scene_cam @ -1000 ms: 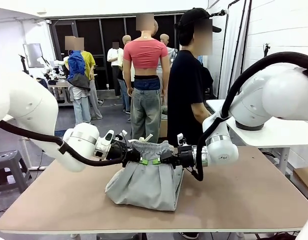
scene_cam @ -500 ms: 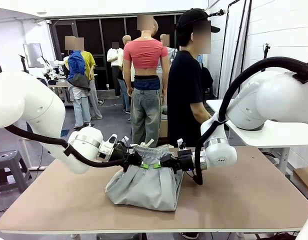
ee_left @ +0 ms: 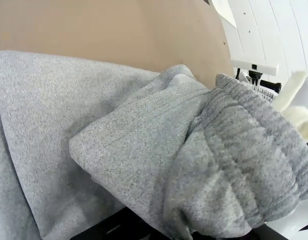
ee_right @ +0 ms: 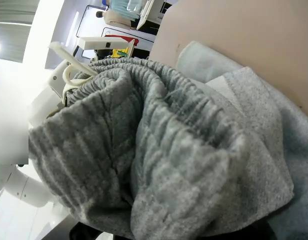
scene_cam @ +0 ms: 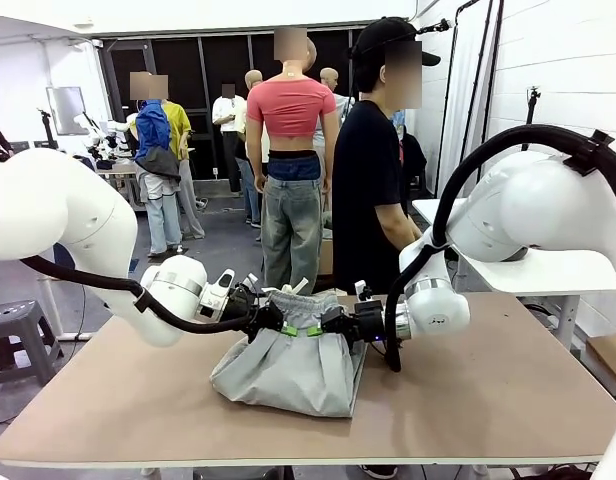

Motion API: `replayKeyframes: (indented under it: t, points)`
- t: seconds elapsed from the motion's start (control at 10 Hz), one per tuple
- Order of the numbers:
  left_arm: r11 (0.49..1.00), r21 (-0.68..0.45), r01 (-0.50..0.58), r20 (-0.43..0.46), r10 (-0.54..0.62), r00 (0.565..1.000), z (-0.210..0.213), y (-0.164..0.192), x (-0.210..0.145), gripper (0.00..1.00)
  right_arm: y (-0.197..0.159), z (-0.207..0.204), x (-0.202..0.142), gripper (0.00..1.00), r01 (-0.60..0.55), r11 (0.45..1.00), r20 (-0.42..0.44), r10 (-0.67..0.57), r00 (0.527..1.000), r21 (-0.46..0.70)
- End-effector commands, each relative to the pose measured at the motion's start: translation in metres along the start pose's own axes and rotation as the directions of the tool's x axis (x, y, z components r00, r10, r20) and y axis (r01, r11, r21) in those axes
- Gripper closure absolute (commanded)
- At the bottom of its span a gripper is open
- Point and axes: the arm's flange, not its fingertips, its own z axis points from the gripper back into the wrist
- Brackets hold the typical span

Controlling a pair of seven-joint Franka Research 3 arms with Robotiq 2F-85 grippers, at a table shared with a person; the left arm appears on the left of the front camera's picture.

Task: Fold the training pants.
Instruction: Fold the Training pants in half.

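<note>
Front view has one pair of training pants (scene_cam: pixel 288 370) heaped at the middle of the desk (scene_cam: pixel 508 390), its gathered waistband lifted clear of the surface while the lower cloth rests in a loose mound. Two claws meet at that waistband: the left claw (scene_cam: pixel 275 321) comes in from 9 o'clock and the right claw (scene_cam: pixel 328 321) from 3 o'clock, each pressed tight on a pinch of the elastic edge, just beside one another.

Left wrist view gives the bunched waistband (ee_left: pixel 244 165) crowding the lens, with flat grey cloth trailing toward 9 o'clock; right wrist view shows the same ribbed band (ee_right: pixel 144 145) and desk beyond at 1 o'clock.

To fold well, my judgement is that both claws should travel together at equal height, keeping the band taut between them, and lay it over the mound so edges line up instead of bunching.

One person (scene_cam: pixel 373 170) stands at 12 o'clock beyond the desk, hands away from the cloth.
</note>
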Motion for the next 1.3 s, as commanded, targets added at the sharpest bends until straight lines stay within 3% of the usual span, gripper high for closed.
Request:
replayKeyframes:
  t: [0.0, 0.3, 0.4, 0.8, 0.9, 1.2]
  points:
    - [0.995, 0.083, -0.053, 0.014, 0.052, 0.999, 0.026, 0.028, 0.008, 1.00, -0.016, 0.032, 0.011, 1.00, 0.056, 0.996, 0.060, -0.052, 0.997, -0.066]
    - [0.989, 0.109, -0.097, 0.007, 0.097, 0.995, 0.029, 0.035, 0.007, 1.00, -0.017, 0.034, 0.009, 1.00, 0.090, 0.992, 0.037, -0.086, 0.996, -0.091]
    - [0.987, 0.119, -0.110, 0.020, 0.108, 0.994, 0.032, 0.038, 0.009, 0.86, -0.018, 0.036, 0.009, 0.93, 0.109, 0.989, 0.042, -0.105, 0.994, -0.096]
    - [0.979, 0.155, -0.134, 0.076, 0.123, 0.989, 0.050, 0.044, 0.017, 0.06, -0.019, 0.051, 0.005, 0.13, 0.171, 0.975, 0.054, -0.165, 0.985, -0.139]
    - [0.978, 0.159, -0.134, 0.088, 0.122, 0.989, 0.055, 0.043, 0.018, 0.00, -0.015, 0.057, 0.004, 0.00, 0.178, 0.970, 0.052, -0.172, 0.984, -0.164]
    - [0.986, 0.135, -0.098, 0.123, 0.081, 0.989, 0.076, 0.021, 0.019, 0.00, 0.000, 0.076, 0.004, 0.00, 0.166, 0.956, 0.056, -0.157, 0.986, -0.243]
